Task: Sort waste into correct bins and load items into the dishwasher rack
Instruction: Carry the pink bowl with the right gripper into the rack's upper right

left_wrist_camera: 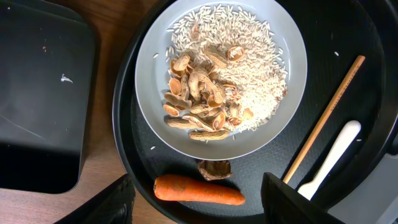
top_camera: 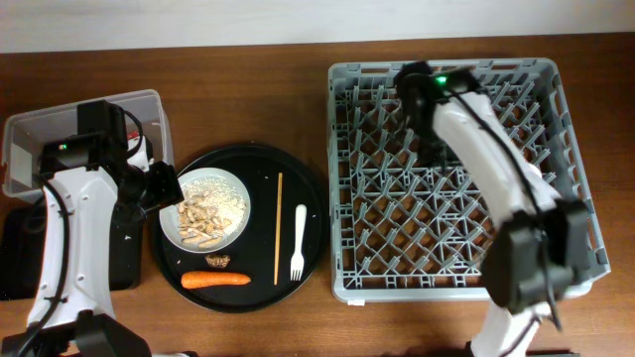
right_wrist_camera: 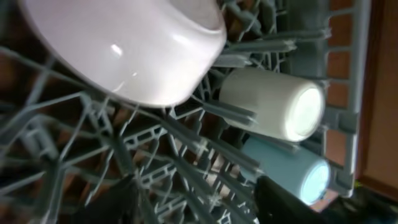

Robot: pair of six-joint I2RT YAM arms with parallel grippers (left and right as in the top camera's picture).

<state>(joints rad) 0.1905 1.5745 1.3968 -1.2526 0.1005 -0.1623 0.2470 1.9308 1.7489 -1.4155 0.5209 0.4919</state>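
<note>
The pale grey plate (top_camera: 230,188) with beige food scraps (left_wrist_camera: 205,106) sits on the round black tray. The carrot (left_wrist_camera: 199,190), the brown morsel (left_wrist_camera: 214,168), one wooden chopstick (left_wrist_camera: 326,115) and the white fork (left_wrist_camera: 329,158) lie beside it. My left gripper (left_wrist_camera: 199,213) is open at the plate's left side in the overhead view (top_camera: 164,186). My right gripper (right_wrist_camera: 199,205) is open and empty over the dishwasher rack (top_camera: 571,149). Two white cups (right_wrist_camera: 124,43) (right_wrist_camera: 273,102) and the light blue cup (right_wrist_camera: 292,168) lie in the rack. The red wrapper and white scrap are visible.
The clear tub (top_camera: 149,99) stands at the far left, partly under my left arm. The flat black tray (left_wrist_camera: 37,93) lies in front of it. The round black tray (top_camera: 308,198) sits between the bins and the rack.
</note>
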